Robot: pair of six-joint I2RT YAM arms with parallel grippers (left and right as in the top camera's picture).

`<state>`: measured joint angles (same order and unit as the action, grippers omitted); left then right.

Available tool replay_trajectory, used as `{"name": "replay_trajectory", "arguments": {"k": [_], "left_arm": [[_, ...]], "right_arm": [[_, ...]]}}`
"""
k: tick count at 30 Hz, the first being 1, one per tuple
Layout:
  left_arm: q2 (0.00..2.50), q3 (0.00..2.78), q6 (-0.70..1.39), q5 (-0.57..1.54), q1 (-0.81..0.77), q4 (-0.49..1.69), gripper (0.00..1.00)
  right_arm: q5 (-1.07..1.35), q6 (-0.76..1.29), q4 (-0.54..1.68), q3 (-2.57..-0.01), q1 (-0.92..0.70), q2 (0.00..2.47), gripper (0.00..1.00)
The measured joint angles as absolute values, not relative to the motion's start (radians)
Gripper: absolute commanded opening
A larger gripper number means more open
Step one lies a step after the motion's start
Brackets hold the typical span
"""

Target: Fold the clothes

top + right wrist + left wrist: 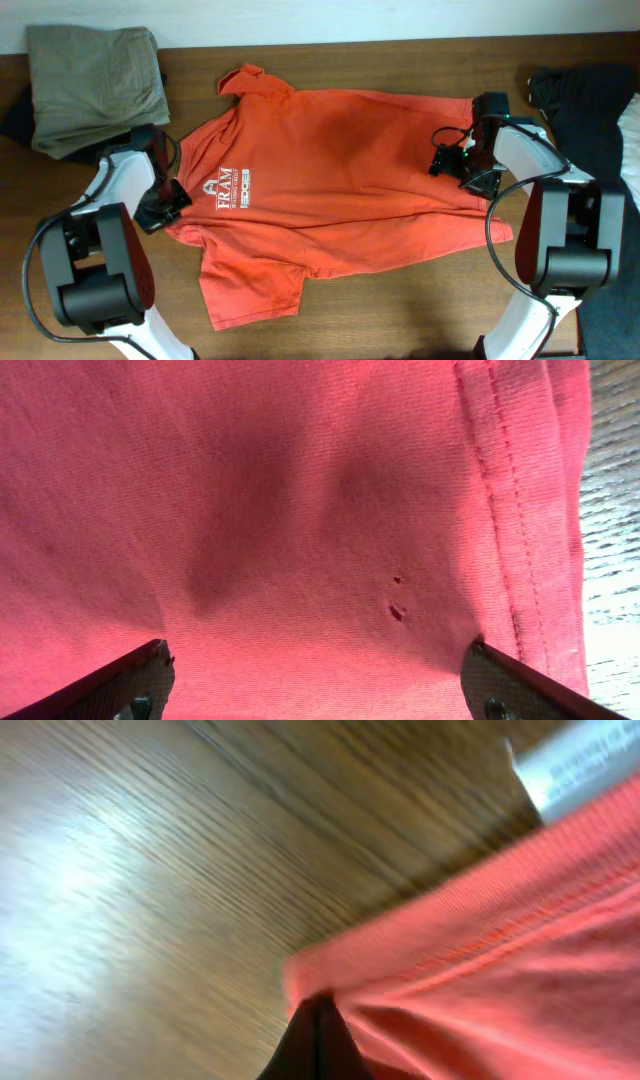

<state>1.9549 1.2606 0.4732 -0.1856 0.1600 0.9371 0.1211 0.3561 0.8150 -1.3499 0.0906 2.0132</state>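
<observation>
From overhead, a red-orange short-sleeved cotton T-shirt (340, 170) with white printed lettering lies spread flat across the middle of the brown wooden table (400, 310). Its sleeves point to the far and near sides and its hem to the right. The left gripper (163, 205) sits at the shirt's left edge, and the right gripper (452, 160) is over the cloth near the hem. A khaki-olive folded garment (95, 85) rests at the far left corner and a black garment (585, 100) at the far right corner.

In the left wrist view, the left gripper (318, 1020) is pinched fully closed on the T-shirt's (500, 950) edge, where creases gather at its tip above the table (150, 870).

In the right wrist view, the right gripper (315, 685) is spread wide, its fingers (120, 680) far apart over the T-shirt (300, 490) and gripping nothing. The stitched hem runs beside the table (612, 510).
</observation>
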Motion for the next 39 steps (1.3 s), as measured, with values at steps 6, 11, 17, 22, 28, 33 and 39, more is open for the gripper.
{"name": "replay_trajectory", "arguments": {"k": [6,11,17,22,28,33,39], "left_arm": [[1.828,1.334,0.473,-0.23,0.165,0.991,0.07],[1.627,1.355,0.476,-0.184,0.147,0.984,0.99],[1.616,1.357,0.48,-0.099,0.138,1.003,0.99],[1.616,1.357,0.48,-0.081,0.138,1.003,0.99],[1.616,1.357,0.48,-0.078,0.138,1.003,0.99],[1.616,1.357,0.48,-0.078,0.139,1.003,0.99],[1.616,1.357,0.48,-0.078,0.138,1.003,0.99]], "right_arm": [[0.122,0.359,0.871,-1.355,0.093,2.012,0.96],[0.122,0.358,0.948,-1.479,0.115,2.01,0.99],[0.122,0.358,0.926,-1.493,0.115,2.006,0.99],[0.123,0.359,0.926,-1.493,0.115,2.006,0.99],[0.122,0.358,0.926,-1.493,0.115,2.006,0.99],[0.123,0.359,0.926,-1.493,0.115,2.006,0.99],[0.125,0.359,0.925,-1.493,0.115,2.006,0.99]]}}
